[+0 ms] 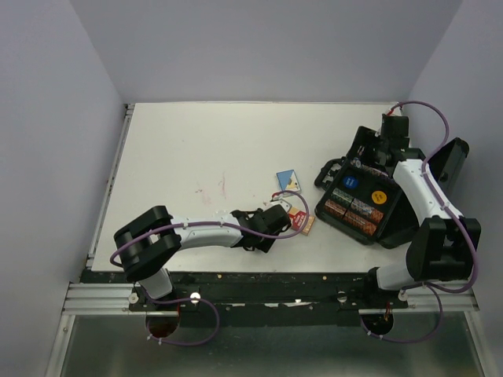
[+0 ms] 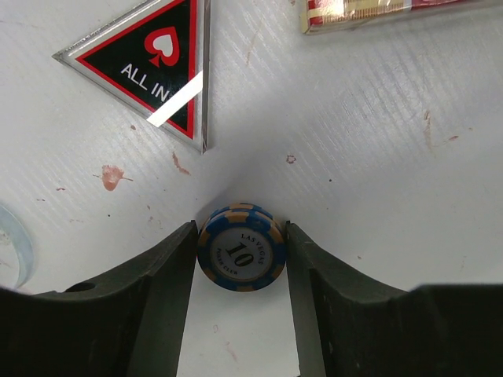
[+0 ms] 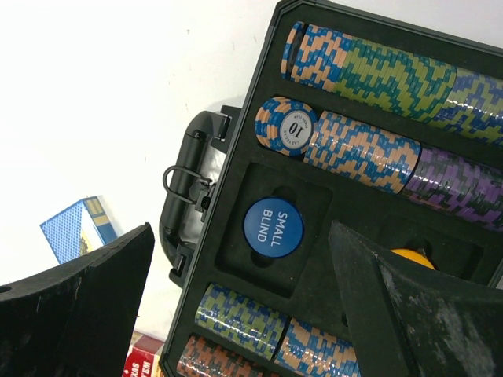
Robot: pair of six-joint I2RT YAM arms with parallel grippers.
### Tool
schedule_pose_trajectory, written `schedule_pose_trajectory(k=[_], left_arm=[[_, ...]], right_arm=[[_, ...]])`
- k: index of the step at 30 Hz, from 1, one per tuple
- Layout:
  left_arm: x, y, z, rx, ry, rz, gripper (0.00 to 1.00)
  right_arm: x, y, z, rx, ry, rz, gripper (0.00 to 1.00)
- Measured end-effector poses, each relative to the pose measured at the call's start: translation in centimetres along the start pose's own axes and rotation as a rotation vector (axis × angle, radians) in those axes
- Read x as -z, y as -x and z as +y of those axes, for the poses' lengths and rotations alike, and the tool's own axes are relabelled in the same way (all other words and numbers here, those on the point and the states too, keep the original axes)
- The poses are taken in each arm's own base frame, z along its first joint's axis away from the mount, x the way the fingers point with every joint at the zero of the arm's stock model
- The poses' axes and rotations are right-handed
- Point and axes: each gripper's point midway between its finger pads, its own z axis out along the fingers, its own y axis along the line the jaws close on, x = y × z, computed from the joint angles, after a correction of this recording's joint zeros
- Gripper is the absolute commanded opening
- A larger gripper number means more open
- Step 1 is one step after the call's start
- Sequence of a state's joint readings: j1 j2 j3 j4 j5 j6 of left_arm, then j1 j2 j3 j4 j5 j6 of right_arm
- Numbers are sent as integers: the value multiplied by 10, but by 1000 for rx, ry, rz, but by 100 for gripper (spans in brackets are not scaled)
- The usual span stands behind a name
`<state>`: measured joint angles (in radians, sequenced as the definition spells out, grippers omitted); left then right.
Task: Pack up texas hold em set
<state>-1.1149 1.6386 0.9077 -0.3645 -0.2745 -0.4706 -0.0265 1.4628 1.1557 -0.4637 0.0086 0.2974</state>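
The black case (image 1: 324,206) lies open at the right with chip rows (image 3: 369,145), a blue "small blind" marker (image 3: 273,226) and an orange marker (image 3: 412,255) in it. My right gripper (image 1: 372,159) hangs open and empty over the case (image 3: 240,229). My left gripper (image 1: 278,214) is part open around a blue-orange "10" chip (image 2: 240,247) at the table surface. The triangular red-black "all in" marker (image 2: 153,63) lies just beyond it. The blue card box (image 1: 288,181) and the red card box (image 1: 303,223) lie on the table. A clear marker (image 2: 11,245) shows at the left edge.
The case's lid (image 1: 450,157) stands up at the far right by the wall. The case handle and latch (image 3: 189,184) face the table's middle. The white table (image 1: 196,157) has faint red stains.
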Motion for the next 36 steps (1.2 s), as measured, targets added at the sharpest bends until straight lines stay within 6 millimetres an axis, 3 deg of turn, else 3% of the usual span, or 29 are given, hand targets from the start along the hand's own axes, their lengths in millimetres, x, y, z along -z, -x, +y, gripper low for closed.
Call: schedule_pose_trajectory(k=[9,15,21,27,36], left_arm=[[0,-1,1,20,10,-1,56],[-1,0,1,31,9,-6,36],[2,-2,1,29,-4,-19,26],[13,2,5,12,-22,-40,24],[46,28,8,1,-97,-125,24]], right_arm=[[1,-2,3,0,17,6,100],[3,-3,6,0,38,9,100],[9,-13,19,-8,121,31,98],[16,-47,46,-6,252,98,96],[33,-132,121,63,497,278,89]])
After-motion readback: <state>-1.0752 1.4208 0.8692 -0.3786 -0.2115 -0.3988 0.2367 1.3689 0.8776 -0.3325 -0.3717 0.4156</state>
